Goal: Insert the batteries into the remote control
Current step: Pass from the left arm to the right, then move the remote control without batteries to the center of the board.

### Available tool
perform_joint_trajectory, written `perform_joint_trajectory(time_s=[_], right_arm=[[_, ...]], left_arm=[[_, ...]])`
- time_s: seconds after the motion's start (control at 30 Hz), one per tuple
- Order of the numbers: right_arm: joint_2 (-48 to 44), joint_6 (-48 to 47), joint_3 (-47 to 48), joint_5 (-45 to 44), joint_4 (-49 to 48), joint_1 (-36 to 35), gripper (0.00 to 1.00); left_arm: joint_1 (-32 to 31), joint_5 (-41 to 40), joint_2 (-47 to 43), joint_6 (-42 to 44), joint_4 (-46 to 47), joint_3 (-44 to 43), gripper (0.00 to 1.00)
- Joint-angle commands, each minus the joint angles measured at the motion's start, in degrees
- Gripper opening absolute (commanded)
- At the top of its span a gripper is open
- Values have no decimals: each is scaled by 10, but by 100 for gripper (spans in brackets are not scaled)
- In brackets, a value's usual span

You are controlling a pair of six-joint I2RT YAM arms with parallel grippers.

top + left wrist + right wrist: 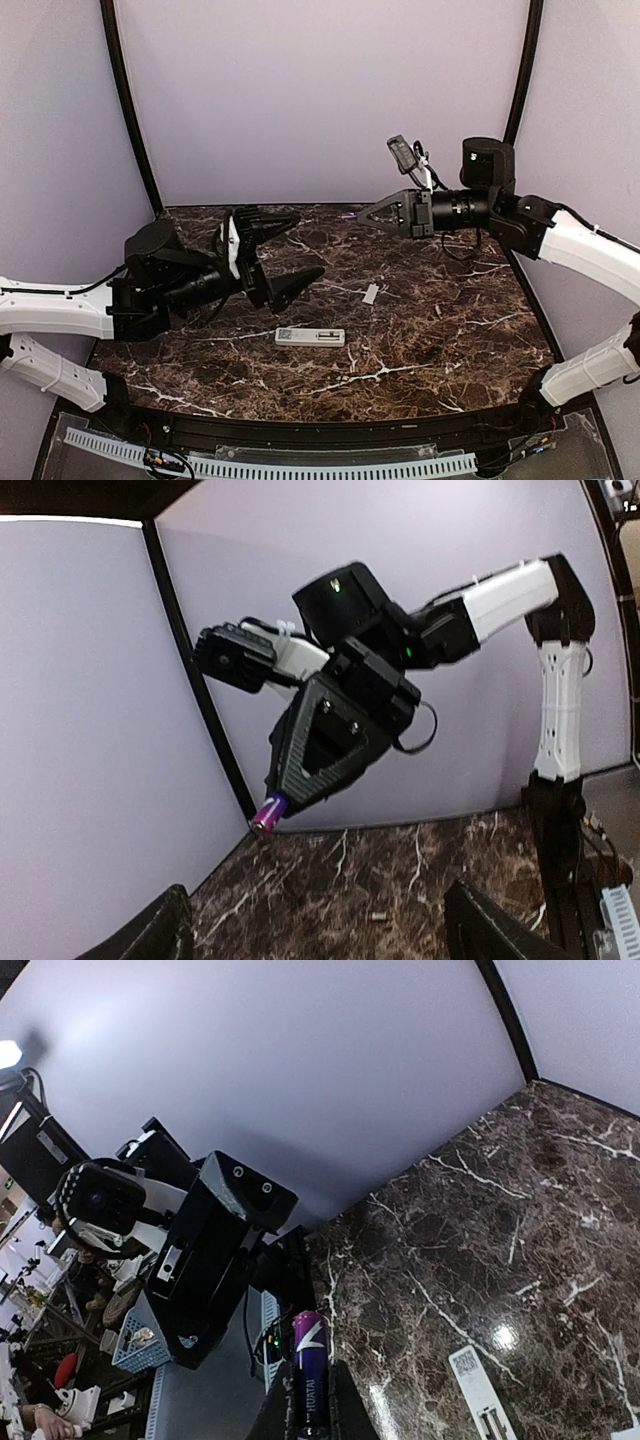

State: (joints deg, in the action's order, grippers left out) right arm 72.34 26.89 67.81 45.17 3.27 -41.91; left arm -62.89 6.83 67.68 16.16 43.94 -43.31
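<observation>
The remote control (310, 337) lies flat on the dark marbled surface (440, 350), a little toward 6 o'clock from its middle, with its long side running from 9 to 3 o'clock. Its upturned face carries a square printed code at the 9 o'clock end and dark slots nearer the 3 o'clock end. A small white strip (371, 293) rests on the surface at about 2 o'clock from the remote control, apart from it, and under the line between the remote control and the right claw (362, 215). That claw hangs in the air at about 1 o'clock from the remote control, pointing toward 9 o'clock, with its fingers pressed together on a purple battery (308, 1365) whose end sticks out past the tips. The left claw (310, 242) hovers at about 11 o'clock from the remote control, well above it, spread wide and holding nothing, and its opening faces the right claw across a gap. Pale lilac walls (320, 90) close in the far side and both flanks, with black poles (125, 100) at the corners. A white slotted cable strip (270, 465) runs along the near edge at 6 o'clock.
</observation>
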Motion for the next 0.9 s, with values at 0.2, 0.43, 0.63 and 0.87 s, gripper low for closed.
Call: perform_joint_trajectory(time_s=[0.2,0.43,0.63,0.87], right_arm=[[77,-26,-62,-102,91,45,0],[94,-34,-93,-141,119,45,0],[87,-30,-112,-158,119,45,0],[73,-22,-138,-165,117,44,0]], left_arm=[[61,-89,89,51,-521,-59,94],[114,-88,194,151,-546,-89,95],[129,1,243,162,-549,-89,94],[138,-1,288,168,-540,-91,92]])
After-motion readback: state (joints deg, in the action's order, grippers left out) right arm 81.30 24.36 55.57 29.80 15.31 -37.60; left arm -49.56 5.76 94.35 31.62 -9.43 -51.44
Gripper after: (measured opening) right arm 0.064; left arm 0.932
